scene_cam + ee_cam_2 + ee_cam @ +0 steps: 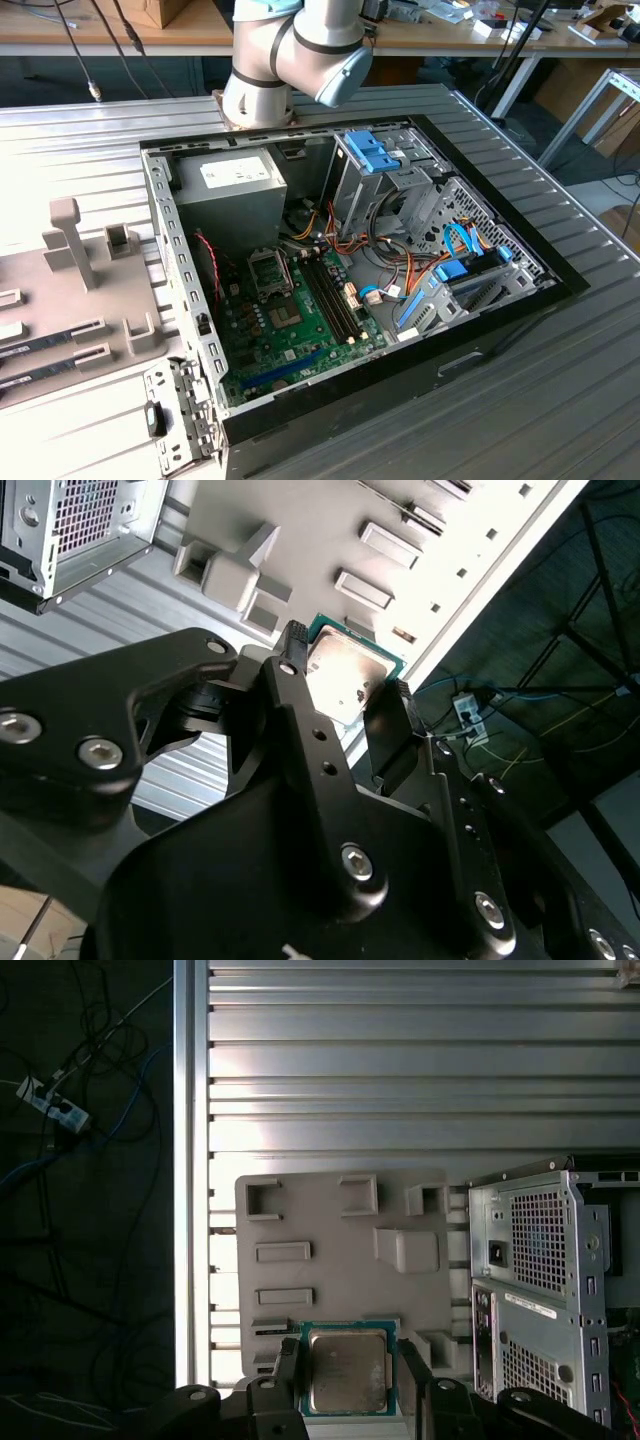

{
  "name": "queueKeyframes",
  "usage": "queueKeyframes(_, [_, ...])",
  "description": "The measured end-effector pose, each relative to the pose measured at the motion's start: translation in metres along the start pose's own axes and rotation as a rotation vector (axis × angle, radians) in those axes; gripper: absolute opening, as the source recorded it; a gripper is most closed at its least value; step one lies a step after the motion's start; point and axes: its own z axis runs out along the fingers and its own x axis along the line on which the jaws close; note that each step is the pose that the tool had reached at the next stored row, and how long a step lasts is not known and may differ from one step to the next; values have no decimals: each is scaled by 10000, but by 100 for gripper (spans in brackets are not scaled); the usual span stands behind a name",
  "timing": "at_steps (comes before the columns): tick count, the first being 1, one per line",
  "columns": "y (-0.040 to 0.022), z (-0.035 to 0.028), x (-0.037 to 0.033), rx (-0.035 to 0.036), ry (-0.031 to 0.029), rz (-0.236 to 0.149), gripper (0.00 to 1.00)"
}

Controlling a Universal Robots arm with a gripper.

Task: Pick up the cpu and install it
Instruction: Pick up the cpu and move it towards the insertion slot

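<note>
Between the two black fingers of the claw [349,1362] [346,672] in both wrist views: the cpu [347,1375] [347,683], pinched by opposite edges, clamped tight, not spread. Looks lifted, with the grey slotted tray [340,1230] behind it. Flat square, silvery-grey metal lid with a few smudges and a bright glare, thin green rim all round.

Also catches, in the first wrist view, the ribbed metal worktop [400,1060], the perforated back of the PC case [540,1240] right beside the tray, and loose cables [70,1110] down past the worktop's edge.

Over in the exterior view, gets you the case from above with its side off: green motherboard [270,340], socket frame [270,272], grey power supply [225,195], blue drive brackets [372,152], plus a joint of the arm [290,50] behind the case and the tray on the exterior view's left.

Writing-wise: white label [222,175] on the power supply, white sticker [530,1305] on the case's back. Can't make out any print on either, nor on the cpu's lid.
</note>
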Motion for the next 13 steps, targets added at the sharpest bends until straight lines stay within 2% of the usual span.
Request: queueKeyframes(13, [2, 3, -82, 1, 1, -1, 47])
